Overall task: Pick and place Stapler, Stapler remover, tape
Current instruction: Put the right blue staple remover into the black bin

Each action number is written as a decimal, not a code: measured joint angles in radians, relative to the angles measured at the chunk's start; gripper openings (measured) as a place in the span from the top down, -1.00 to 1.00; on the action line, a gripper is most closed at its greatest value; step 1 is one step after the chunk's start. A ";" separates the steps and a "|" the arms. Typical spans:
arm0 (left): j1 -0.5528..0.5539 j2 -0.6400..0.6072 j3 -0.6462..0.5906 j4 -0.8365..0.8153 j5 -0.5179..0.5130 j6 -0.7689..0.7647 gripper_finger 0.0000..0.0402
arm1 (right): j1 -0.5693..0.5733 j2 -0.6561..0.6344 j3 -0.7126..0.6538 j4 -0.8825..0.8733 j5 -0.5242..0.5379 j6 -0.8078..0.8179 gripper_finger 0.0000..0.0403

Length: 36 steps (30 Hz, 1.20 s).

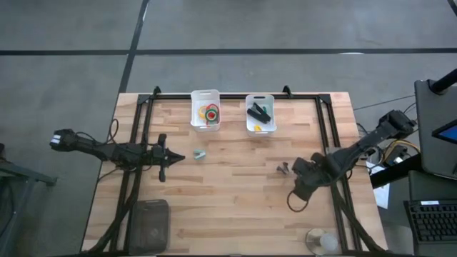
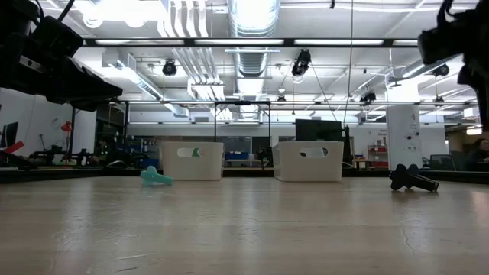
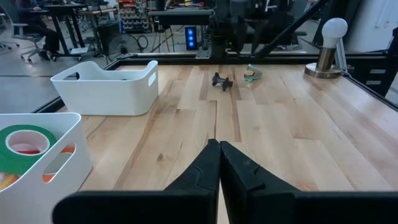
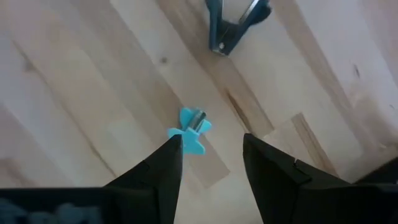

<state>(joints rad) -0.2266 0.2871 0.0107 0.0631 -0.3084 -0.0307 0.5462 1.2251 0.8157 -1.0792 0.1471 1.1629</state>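
A small teal staple remover (image 4: 191, 127) lies on the table below my right gripper (image 4: 210, 146). That gripper is open, points down and hovers well above the wood (image 1: 295, 200). A dark staple remover (image 1: 283, 169) lies just beyond it. Another teal staple remover (image 1: 200, 154) lies in front of my left gripper (image 1: 175, 155), which is shut and touches nothing. The black stapler (image 1: 258, 112) lies in the right white bin (image 1: 260, 97). The tape rolls (image 1: 209, 113) lie in the left white bin (image 1: 206, 93).
A dark square pad (image 1: 146, 221) sits by the table's near left corner, and a white ball on a stand (image 1: 321, 241) by the near right edge. Black frame rails (image 1: 136, 164) run along both sides. Bare wood (image 1: 228, 200) spreads between the two arms.
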 joint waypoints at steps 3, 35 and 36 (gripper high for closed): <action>0.000 0.000 0.000 0.000 0.000 0.000 0.94 | 0.025 0.003 -0.039 0.039 -0.032 -0.023 0.23; 0.000 0.000 0.000 0.000 0.000 0.000 0.94 | 0.034 0.005 -0.180 0.230 -0.096 -0.393 0.36; 0.000 0.000 0.000 0.000 0.000 0.000 0.94 | 0.033 0.005 -0.180 0.229 -0.085 -0.403 0.36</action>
<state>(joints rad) -0.2267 0.2871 0.0109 0.0629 -0.3084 -0.0307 0.5789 1.2301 0.6361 -0.8497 0.0620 0.7598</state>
